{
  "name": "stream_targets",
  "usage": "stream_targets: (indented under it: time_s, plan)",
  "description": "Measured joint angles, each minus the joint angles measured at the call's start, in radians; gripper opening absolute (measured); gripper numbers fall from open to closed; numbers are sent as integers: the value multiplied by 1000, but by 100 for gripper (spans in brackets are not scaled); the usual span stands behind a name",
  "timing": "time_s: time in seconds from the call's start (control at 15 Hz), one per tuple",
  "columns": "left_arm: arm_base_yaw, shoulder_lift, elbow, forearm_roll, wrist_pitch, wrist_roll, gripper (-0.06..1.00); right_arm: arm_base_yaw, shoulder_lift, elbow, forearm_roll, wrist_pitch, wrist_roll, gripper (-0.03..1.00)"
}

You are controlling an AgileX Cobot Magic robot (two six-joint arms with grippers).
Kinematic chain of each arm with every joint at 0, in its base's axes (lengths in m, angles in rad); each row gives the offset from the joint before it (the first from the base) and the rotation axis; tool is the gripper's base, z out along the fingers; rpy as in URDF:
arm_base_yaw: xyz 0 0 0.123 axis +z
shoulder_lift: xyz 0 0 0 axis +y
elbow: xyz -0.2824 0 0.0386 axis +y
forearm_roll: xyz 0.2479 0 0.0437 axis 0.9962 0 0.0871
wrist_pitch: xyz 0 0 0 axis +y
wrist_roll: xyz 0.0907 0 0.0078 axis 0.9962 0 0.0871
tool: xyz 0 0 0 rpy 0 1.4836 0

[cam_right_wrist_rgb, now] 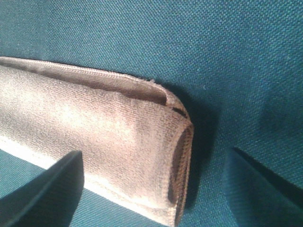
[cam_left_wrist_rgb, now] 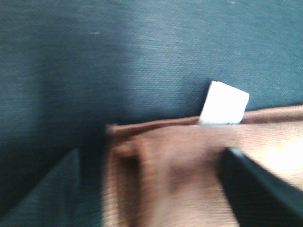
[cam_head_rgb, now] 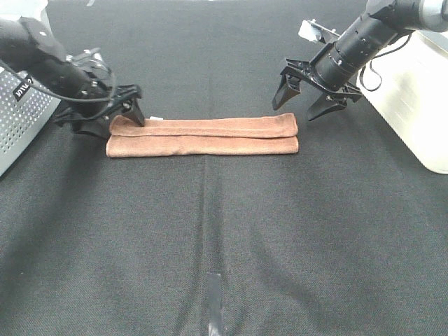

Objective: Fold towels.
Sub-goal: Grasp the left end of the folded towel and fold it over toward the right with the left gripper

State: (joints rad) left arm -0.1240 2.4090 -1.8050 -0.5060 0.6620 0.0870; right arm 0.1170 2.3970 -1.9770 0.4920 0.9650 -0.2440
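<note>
- The towel [cam_head_rgb: 203,136] is a reddish-tan, fuzzy cloth folded into a long, narrow strip.
- It lies flat, to the right of the grey basket [cam_head_rgb: 21,119] in the high view. Its length runs straight away from the basket.
- Its nearer end is close to the basket but does not touch it, and its other end is well apart from it.
- A lengthwise crease splits the strip into two parallel bands.
- A small white tag [cam_left_wrist_rgb: 223,104] sticks out from the long edge at the end nearer the basket.
- At the end away from the basket [cam_right_wrist_rgb: 175,161], the stacked layers and a stitched hem show.
</note>
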Motion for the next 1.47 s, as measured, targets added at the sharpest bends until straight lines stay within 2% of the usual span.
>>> stream_targets:
  time_s: [0.07, 0.13, 0.2, 0.27, 0.53, 0.73, 0.93, 1.07, 1.13, 1.2, 1.33, 1.47]
  plan:
    - [-6, 6, 0, -9, -3, 0, 56, 0, 0, 0, -6, 0, 0, 76]
    - [-6, 6, 0, -9, -3, 0, 56, 0, 0, 0, -6, 0, 0, 76]
    - [-10, 10, 0, -15, 1, 0, 19, 0, 0, 0, -17, 0, 0, 76]
    - [-10, 10, 0, -15, 1, 0, 8, 0, 0, 0, -21, 0, 0, 76]
    - [-9, -1, 0, 11, 19, 0, 7, 0, 0, 0, -21, 0, 0, 76]
    - [37, -71, -47, 160, 150, -4, 7, 0, 0, 0, -21, 36, 0, 76]
    - [52, -104, -136, 189, 269, -41, 7, 0, 0, 0, -22, 70, 29, 76]
    - [-2, -105, -220, 176, 337, -94, 7, 0, -5, 0, -23, 105, 41, 76]
    - [-33, -105, -243, 155, 339, -114, 7, 0, -18, 0, -25, 111, 45, 76]
    - [-33, -105, -243, 155, 339, -114, 7, 0, -18, 0, -25, 111, 45, 76]
    - [-127, -101, -262, 112, 312, -162, 7, 0, -73, 0, -30, 116, 50, 76]
    - [-206, -72, -262, 99, 213, -229, 7, 0, -119, 0, -32, 127, 84, 76]
